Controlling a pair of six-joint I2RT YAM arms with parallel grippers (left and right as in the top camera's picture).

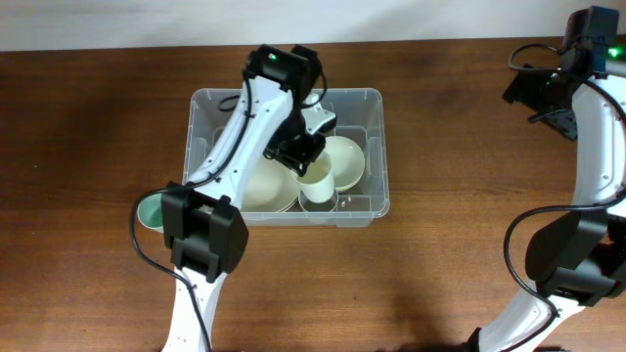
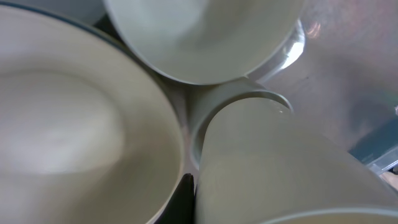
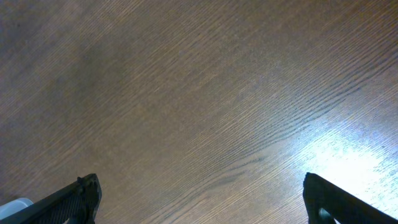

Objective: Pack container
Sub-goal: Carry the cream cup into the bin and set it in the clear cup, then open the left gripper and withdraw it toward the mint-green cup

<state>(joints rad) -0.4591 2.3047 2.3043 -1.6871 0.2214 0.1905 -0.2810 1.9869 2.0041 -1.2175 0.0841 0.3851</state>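
clear plastic container (image 1: 382, 147), glossy cream bowls (image 1: 346, 161); left gripper (image 1: 302, 156) closed, right gripper (image 3: 202, 198) spread wide.

No writing, brand, number or sign can be read in any of the views. The clear container (image 1: 380, 147), the pale bowl (image 1: 344, 161) and cup (image 1: 315, 184) inside it, and the wooden table (image 1: 98, 117) show only plain surfaces

place: robotics lab bench | cues: white cabled left arm (image 1: 245, 127), right arm (image 1: 599, 137), wood-grain table (image 1: 460, 147)
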